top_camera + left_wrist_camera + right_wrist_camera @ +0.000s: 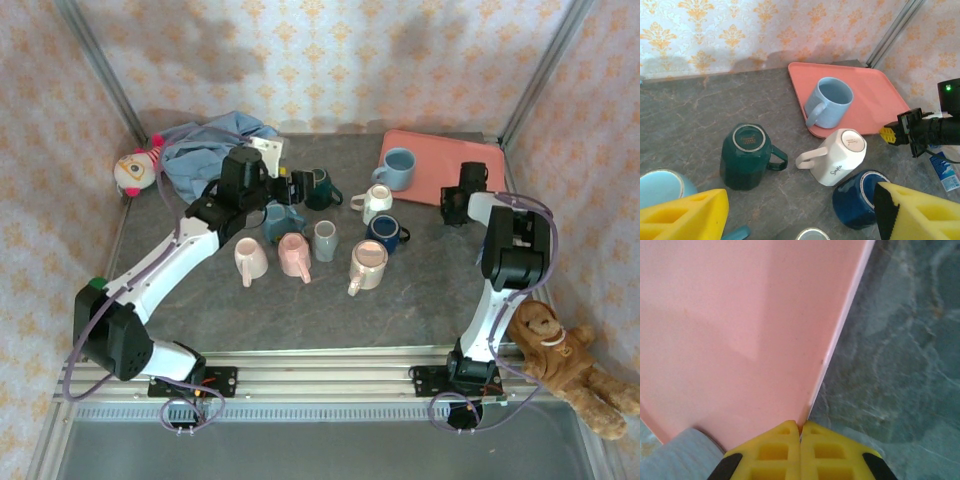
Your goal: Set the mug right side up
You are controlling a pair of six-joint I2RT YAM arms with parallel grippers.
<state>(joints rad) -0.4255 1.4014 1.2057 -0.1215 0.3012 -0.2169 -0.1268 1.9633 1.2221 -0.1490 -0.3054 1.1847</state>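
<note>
You have a dark green glazed ceramic mug [747, 157] that shines, with a duller ring on its base. The white faceted ceramic mug [840, 157] and the navy blue glazed mug [855, 200] are just as glossy; the pale blue ceramic mug [830, 102] looks more satin. Your salmon-pink plastic tray [875, 95] is smooth and matt. The grey marbled tabletop [690, 115] looks like matt stone. The yellow finger pads [780, 460] look like matt moulded plastic. The crumpled blue cloth [205, 150] is soft fabric, the brown plush toy [560, 350] furry, the ribbed front rail [320, 370] bare metal.
</note>
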